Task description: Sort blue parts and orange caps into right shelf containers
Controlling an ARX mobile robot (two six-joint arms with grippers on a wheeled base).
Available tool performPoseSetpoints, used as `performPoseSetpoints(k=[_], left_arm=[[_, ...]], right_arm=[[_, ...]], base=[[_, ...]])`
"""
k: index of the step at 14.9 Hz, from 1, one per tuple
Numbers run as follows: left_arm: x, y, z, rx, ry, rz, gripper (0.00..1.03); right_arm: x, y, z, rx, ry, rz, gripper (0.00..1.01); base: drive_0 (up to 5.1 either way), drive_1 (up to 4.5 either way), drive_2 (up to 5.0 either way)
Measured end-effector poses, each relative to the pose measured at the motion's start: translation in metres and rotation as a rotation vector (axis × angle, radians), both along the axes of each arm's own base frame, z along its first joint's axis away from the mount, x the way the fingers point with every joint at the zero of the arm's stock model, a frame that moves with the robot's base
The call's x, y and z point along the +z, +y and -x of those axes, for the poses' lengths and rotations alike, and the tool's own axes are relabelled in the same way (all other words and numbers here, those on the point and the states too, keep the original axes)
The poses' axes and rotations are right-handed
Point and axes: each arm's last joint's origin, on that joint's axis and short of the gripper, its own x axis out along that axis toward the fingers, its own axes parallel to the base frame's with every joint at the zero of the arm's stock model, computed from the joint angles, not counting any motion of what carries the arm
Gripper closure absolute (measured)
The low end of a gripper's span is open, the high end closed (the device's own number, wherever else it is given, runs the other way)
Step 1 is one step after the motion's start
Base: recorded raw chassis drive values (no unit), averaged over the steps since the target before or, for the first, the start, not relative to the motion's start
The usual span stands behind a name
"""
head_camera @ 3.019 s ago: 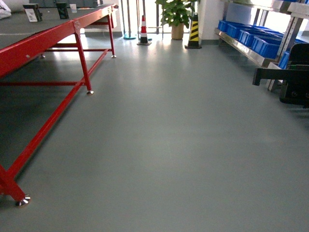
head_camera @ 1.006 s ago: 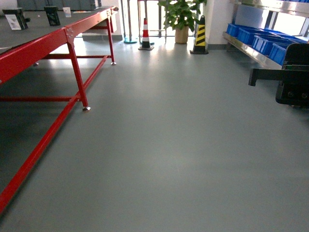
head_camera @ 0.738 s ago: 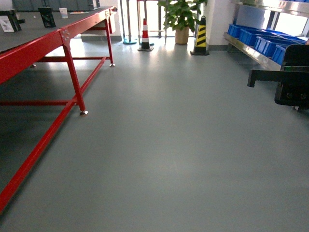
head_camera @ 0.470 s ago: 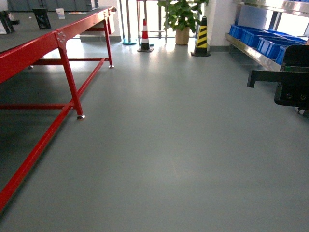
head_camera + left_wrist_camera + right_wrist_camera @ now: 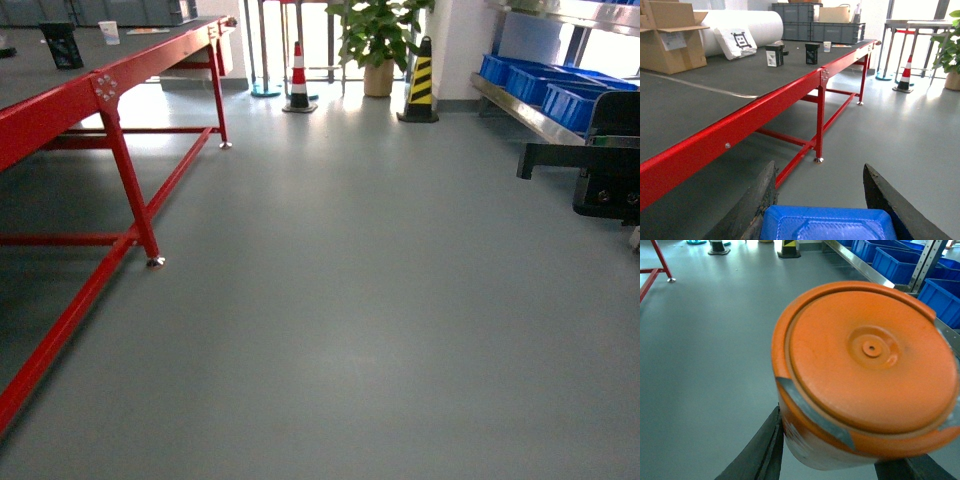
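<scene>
In the left wrist view a blue part with a smooth, printed face sits between the dark fingers of my left gripper, which is shut on it. My right gripper is shut on an orange cap, a cylinder whose round top face fills the right wrist view. Grey strips show on the cap's side. The right shelf containers, blue open crates, stand in a row on a low steel shelf at the far right, and the crates also show behind the cap. Black parts of my right arm stand at the head view's right edge.
A long red-framed table runs along the left, with a cardboard box, a white roll and small black boxes on it. A striped cone, a yellow-black cone and a potted plant stand at the far end. Grey floor lies between.
The head view has shifted: the red table's leg has slid down and left, and the shelf crates sit a little lower at the right. The right arm stays at the right edge.
</scene>
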Motion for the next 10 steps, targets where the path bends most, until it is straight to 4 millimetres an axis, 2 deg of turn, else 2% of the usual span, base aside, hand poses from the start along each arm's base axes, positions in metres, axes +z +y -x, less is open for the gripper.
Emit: performPoseSetpoints(k=[10], left_arm=[[-0.0002, -0.0003, 0.0000, -0.002, 0.002, -0.001, 0.62]], right_arm=[[-0.0001, 0.0000, 0.0000, 0.000, 0.001, 0.000, 0.60]], base=[[0.1, 4.36, -4.3]])
